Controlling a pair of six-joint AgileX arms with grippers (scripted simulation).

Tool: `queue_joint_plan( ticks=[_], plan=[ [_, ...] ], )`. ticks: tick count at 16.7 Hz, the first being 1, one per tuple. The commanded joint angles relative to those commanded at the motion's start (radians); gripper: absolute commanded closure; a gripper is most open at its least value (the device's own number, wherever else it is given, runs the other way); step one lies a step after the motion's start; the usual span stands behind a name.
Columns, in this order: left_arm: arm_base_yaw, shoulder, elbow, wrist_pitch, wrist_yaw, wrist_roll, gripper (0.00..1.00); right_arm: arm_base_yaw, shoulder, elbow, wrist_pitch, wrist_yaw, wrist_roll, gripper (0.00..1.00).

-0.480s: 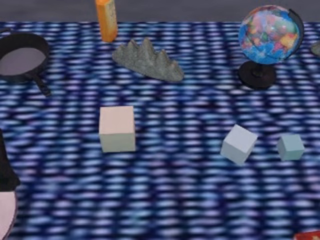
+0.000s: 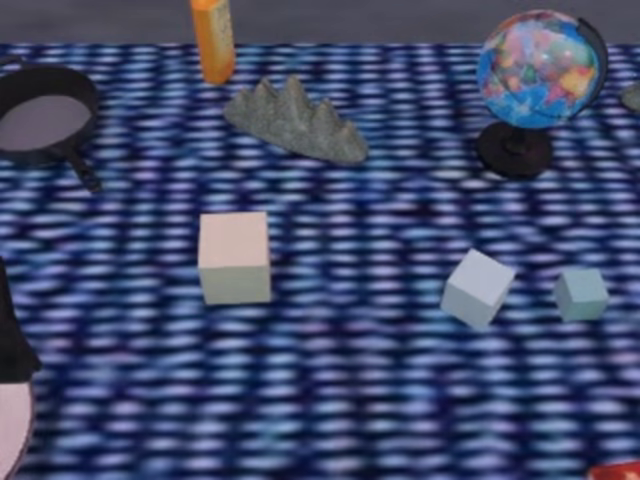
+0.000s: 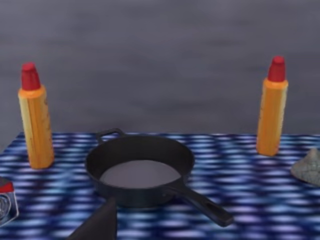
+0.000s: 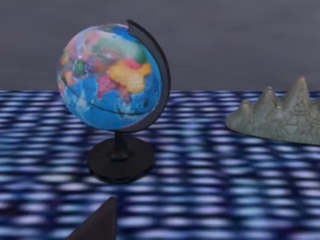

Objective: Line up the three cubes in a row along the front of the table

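Pale and plain, three cubes sit on the blue desk (image 2: 330, 400): a big pink cube (image 2: 234, 257) left of the middle, a grey cube (image 2: 478, 288) tilted at the right, and a small teal cube (image 2: 581, 294) just beside it. Behind them are two rocks (image 2: 295, 122), one globe (image 2: 540, 70), one pan (image 2: 45, 115) and two orange bottles (image 3: 35, 122). The left arm (image 2: 12, 340) rests at the left edge. I cannot tell if either claw is open or closed.

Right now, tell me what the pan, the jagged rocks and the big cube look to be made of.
Pan: dark metal, likely cast iron; matte black, with a duller grey floor inside.
Jagged rocks: rough grey stone, going by their speckled, cracked, peaked surfaces.
Big cube: unclear, perhaps painted wood or plastic; plain cream-pink faces, matte, no grain or shine.
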Motion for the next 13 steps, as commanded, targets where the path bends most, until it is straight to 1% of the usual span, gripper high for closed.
queue_joint_plan(
  ticks=[3,9,13],
  plan=[
    [0.000,0.000,0.000,0.000,0.000,0.000,0.00,0.027,0.253,0.185,-0.137,0.001,0.017,0.00],
    [0.000,0.000,0.000,0.000,0.000,0.000,0.00,0.090,0.901,0.600,-0.465,0.005,0.052,0.00],
    [0.000,0.000,0.000,0.000,0.000,0.000,0.00,0.131,1.261,0.858,-0.667,0.006,0.075,0.00]
  ],
)
